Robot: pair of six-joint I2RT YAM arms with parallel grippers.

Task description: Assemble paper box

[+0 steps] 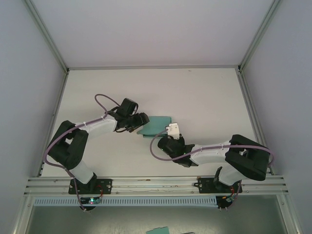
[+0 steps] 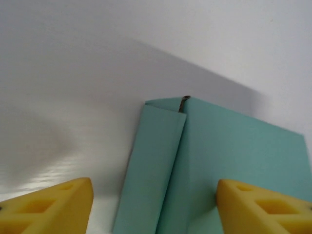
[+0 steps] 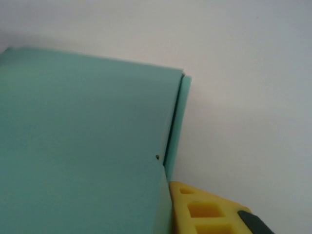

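The table (image 1: 204, 92) carries the teal paper box (image 1: 157, 124) mid-surface, between both arms. The left gripper (image 1: 142, 122) stands spread, one finger (image 2: 263, 207) over the box, the other clear. The right gripper (image 1: 170, 131) shows one finger (image 3: 200, 209) beside the box edge; it is nearly closed.
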